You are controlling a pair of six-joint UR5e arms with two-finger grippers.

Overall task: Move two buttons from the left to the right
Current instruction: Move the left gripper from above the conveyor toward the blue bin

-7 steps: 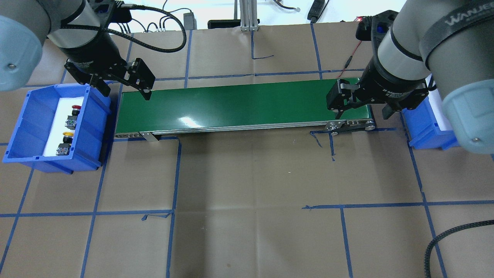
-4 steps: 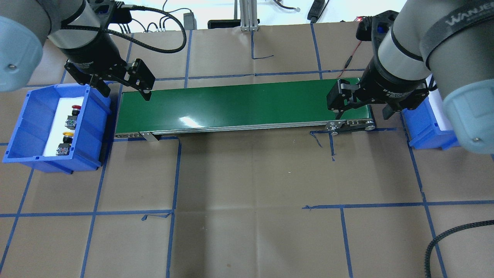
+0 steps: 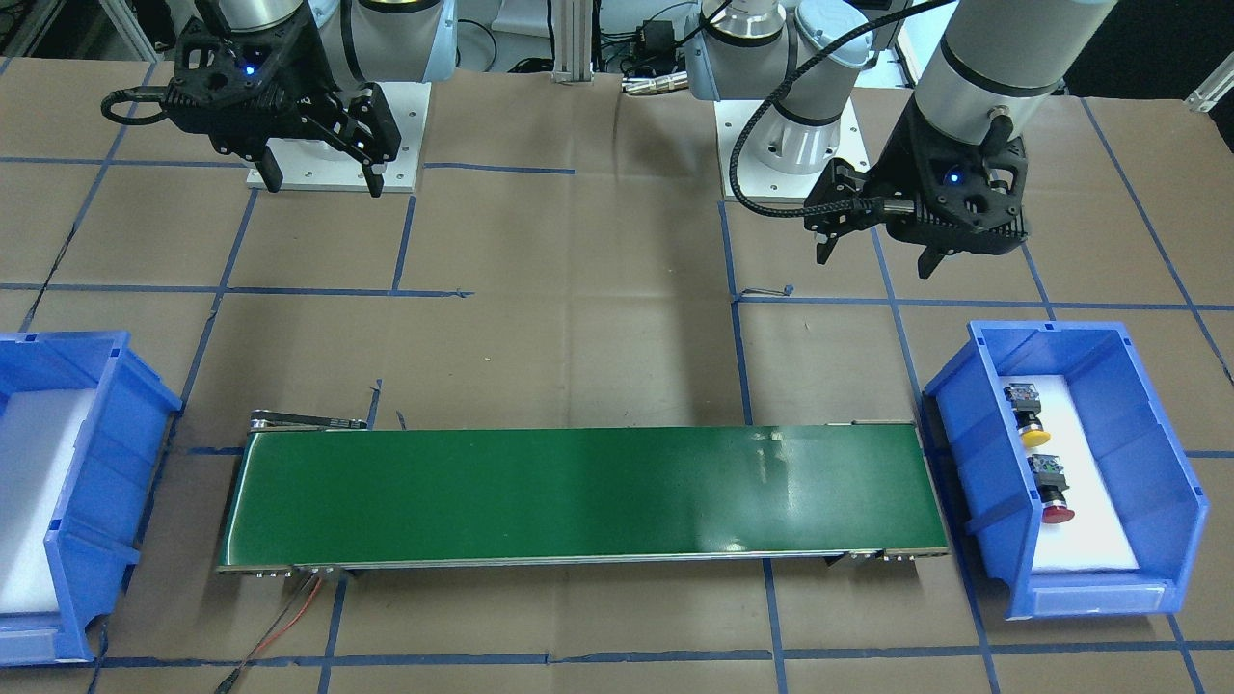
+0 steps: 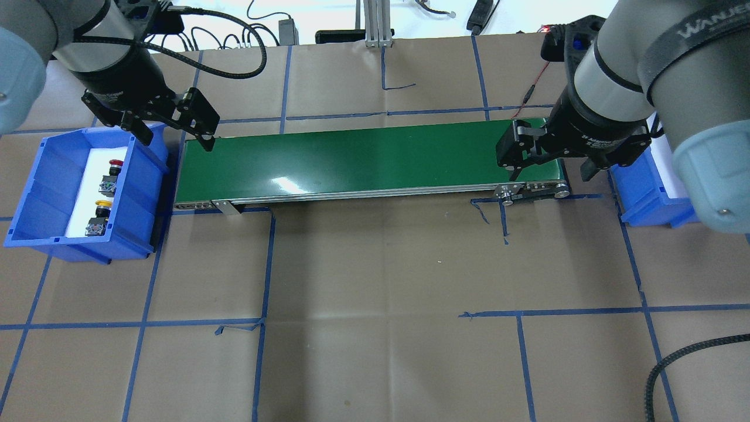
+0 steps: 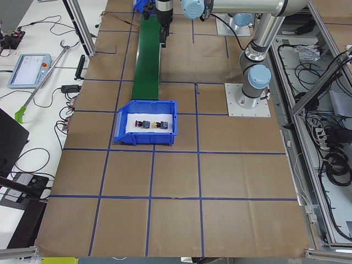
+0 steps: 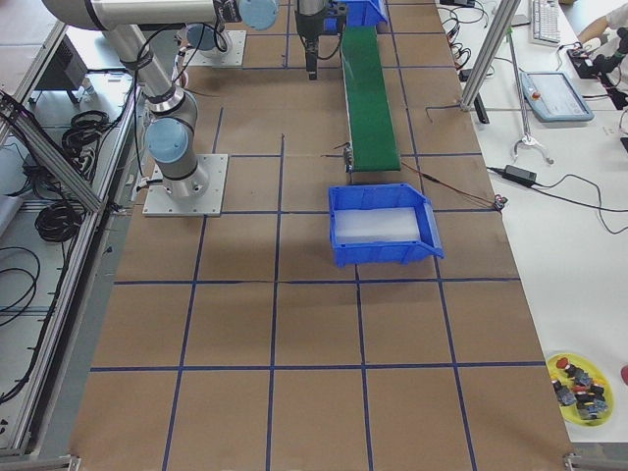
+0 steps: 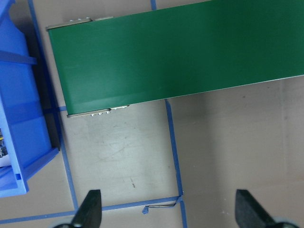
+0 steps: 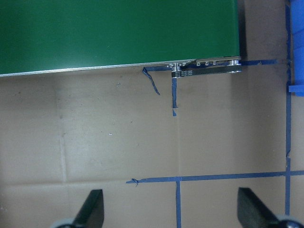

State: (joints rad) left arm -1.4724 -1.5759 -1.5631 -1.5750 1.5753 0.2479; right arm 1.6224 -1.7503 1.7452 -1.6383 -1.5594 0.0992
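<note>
A: Location of the red button (image 4: 116, 164) and the yellow button (image 4: 103, 205)?
B: Both lie in the blue bin (image 4: 35, 193) at the overhead view's left edge, red above yellow, apart.
A: Grippers?
B: Left gripper (image 4: 176, 142), upper left near the green belt (image 4: 363, 158), jaws wide, empty. Right gripper (image 4: 551, 174), at the right, equally wide, empty.

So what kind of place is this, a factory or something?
Most likely a robotics lab or test cell, not a factory: a small green conveyor belt on a paper-covered table gridded with blue tape, with a control tablet and loose cables alongside.
</note>
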